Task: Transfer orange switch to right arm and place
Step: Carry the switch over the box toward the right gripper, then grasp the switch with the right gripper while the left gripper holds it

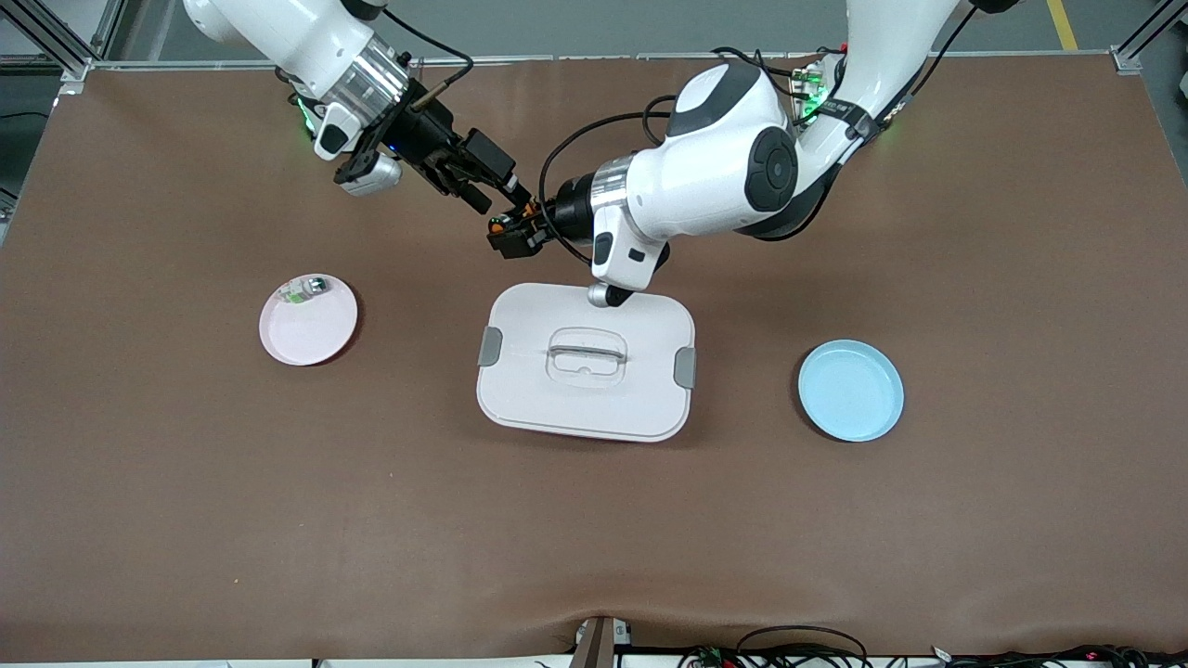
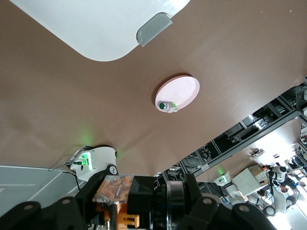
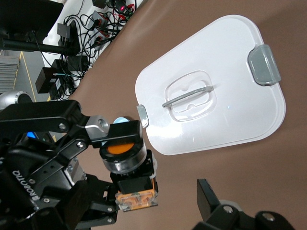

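Orange switch (image 3: 122, 149) was clamped in left gripper (image 1: 506, 232), held sideways above the table (image 1: 139, 464); right gripper (image 1: 492, 195) was spread wide just beside it.

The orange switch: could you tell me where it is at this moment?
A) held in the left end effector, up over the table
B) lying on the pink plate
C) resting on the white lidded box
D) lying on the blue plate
A: the orange switch is clamped in the left end effector above the table, while the right end effector stands open right beside it, not yet holding it.
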